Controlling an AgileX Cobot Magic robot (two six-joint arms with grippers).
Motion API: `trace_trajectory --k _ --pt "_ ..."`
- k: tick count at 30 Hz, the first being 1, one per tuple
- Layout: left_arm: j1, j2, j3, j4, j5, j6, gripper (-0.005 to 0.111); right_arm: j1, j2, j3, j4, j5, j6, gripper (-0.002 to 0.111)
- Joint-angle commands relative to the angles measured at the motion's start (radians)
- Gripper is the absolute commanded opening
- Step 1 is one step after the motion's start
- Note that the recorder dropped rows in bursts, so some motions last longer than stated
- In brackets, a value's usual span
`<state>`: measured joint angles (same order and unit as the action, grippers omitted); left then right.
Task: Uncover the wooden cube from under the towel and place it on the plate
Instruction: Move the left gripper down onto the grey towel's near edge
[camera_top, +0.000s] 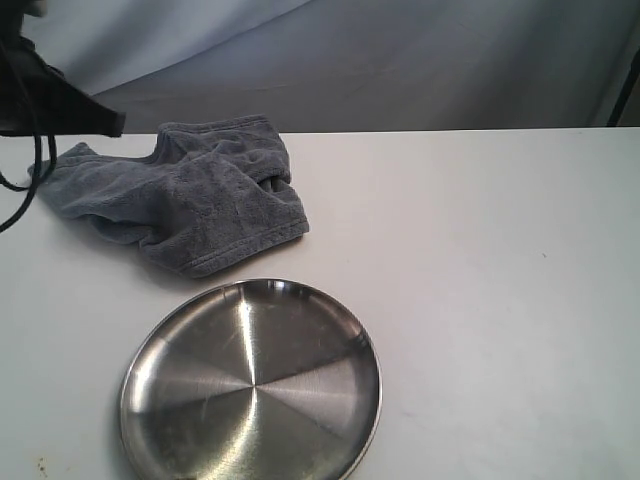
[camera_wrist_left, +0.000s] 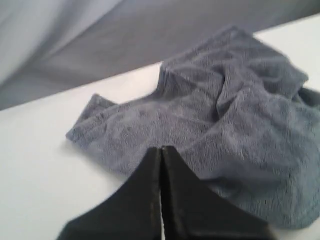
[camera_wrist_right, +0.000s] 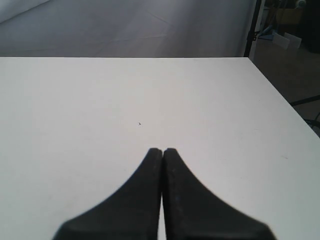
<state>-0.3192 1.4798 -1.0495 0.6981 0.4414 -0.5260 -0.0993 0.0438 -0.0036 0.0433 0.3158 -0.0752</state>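
A crumpled blue-grey towel (camera_top: 190, 195) lies at the back left of the white table; the wooden cube is hidden, nowhere in view. In the left wrist view the towel (camera_wrist_left: 225, 125) fills the middle and right. A round shiny steel plate (camera_top: 250, 385) lies empty in front of the towel. My left gripper (camera_wrist_left: 162, 149) is shut with nothing in it, hovering short of the towel's near edge; in the exterior view only part of that arm (camera_top: 60, 110) shows at the far left. My right gripper (camera_wrist_right: 163, 150) is shut and empty over bare table; the exterior view does not show it.
A grey backdrop (camera_top: 400, 60) hangs behind the table. The table's right edge (camera_wrist_right: 280, 95) shows in the right wrist view, with a dark stand (camera_wrist_right: 252, 27) and clutter beyond it. Black cables (camera_top: 25, 170) hang by the left arm.
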Motion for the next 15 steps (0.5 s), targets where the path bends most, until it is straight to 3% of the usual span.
trace_trajectory --k 1,3,5,15 --pt "-0.011 0.093 -0.100 -0.345 0.206 0.421 0.000 0.001 -0.006 0.004 0.000 -0.004 0.004 0.000" --pt "-0.011 0.144 -0.162 -0.488 0.304 0.578 0.000 0.001 -0.006 0.004 0.000 -0.004 0.004 0.000" --pt "-0.011 0.185 -0.218 -0.558 0.339 0.611 0.000 0.001 -0.006 0.004 0.000 -0.004 0.004 0.000" --pt "-0.011 0.212 -0.338 -0.536 0.204 0.611 0.000 0.001 -0.006 0.004 0.000 -0.004 0.004 0.000"
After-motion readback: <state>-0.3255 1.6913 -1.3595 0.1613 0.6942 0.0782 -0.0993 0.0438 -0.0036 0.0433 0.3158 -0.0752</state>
